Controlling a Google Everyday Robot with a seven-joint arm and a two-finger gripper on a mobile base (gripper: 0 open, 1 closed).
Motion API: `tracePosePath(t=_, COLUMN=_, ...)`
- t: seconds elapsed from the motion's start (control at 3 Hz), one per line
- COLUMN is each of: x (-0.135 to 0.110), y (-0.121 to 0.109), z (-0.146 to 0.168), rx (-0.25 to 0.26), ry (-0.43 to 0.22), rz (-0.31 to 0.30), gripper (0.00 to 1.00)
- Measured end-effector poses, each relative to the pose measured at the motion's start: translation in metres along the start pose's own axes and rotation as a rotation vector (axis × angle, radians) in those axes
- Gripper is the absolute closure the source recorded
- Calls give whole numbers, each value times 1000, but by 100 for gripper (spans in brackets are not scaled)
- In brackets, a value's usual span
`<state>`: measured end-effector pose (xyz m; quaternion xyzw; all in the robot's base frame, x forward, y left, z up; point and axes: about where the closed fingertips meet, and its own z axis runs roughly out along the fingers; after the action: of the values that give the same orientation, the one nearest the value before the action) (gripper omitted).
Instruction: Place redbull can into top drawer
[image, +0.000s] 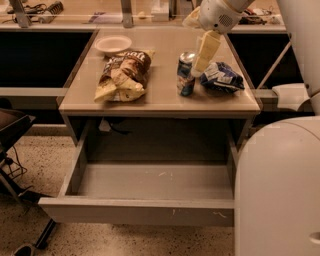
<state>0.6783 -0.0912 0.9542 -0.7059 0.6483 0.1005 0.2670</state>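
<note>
Lying toward the left of the tan flat desk top: a small round white plate, then a crumpled brown and yellow crisp bag just in front of it. Standing upright right of centre on the desk: the slim blue and silver redbull can, with the cream-coloured gripper hanging at its upper right, wide open, and a dark blue and white snack bag lying just right of it. Gaping open below the desk: the wide shallow grey top drawer, with the white robot body filling the right foreground.
</note>
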Motion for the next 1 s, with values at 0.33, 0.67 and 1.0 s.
tracePosePath(t=0.33, x=7, y=-5, z=6, rx=5, ry=-64, rz=14, gripper=0)
tracePosePath(t=0.67, x=12, y=-11, z=30, rx=-26, ry=-202, rz=-1, gripper=0)
tracePosePath(t=1.0, x=11, y=-15, z=63, rx=-79, ry=-317, rz=-3, gripper=0)
